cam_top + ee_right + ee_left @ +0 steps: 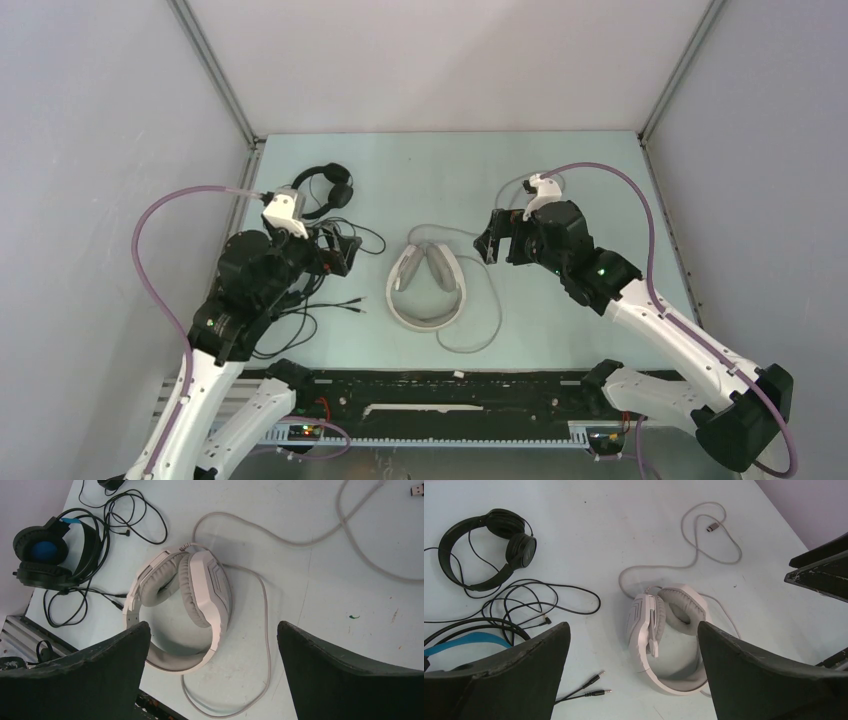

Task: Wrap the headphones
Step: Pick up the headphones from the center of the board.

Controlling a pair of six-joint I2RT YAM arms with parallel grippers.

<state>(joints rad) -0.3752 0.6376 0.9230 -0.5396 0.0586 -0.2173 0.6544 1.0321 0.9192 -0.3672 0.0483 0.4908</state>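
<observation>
1. The white headset (pixel 425 290) lies flat at the middle of the bench (pixel 430 165), ear cups folded in toward each other; its pale cable (pixel 496 318) runs loose in wide loops around and beyond it, the plug (pixel 712 527) lying free on the far side
2. The slim black headset (pixel 325 185) sits at the far left of the bench; the bulkier black headset with the blue-lined band (pixel 47 555) lies nearer, on the left, under the left arm in the overhead view; their black cables (pixel 539 586) sprawl in tangled loops between and in front of them, with two jack plugs (pixel 596 692) lying loose
3. Progress, as I judge it: none of the three cables is wound round its headset, so the wrapping is not yet begun on any of them and all of it is left to do
4. The left gripper (pixel 338 252) hangs over the blue-lined headset and the black cables, angled toward the centre; its fingers (pixel 524 670) stand spread wide and hold nothing; its camera looks across to the white headset
5. The right gripper (pixel 494 240) hovers just right of the white headset, tilted down and leftward toward it; its fingers (pixel 340 680) are likewise fully apart and empty, well above the bench and touching neither headset nor cable
</observation>
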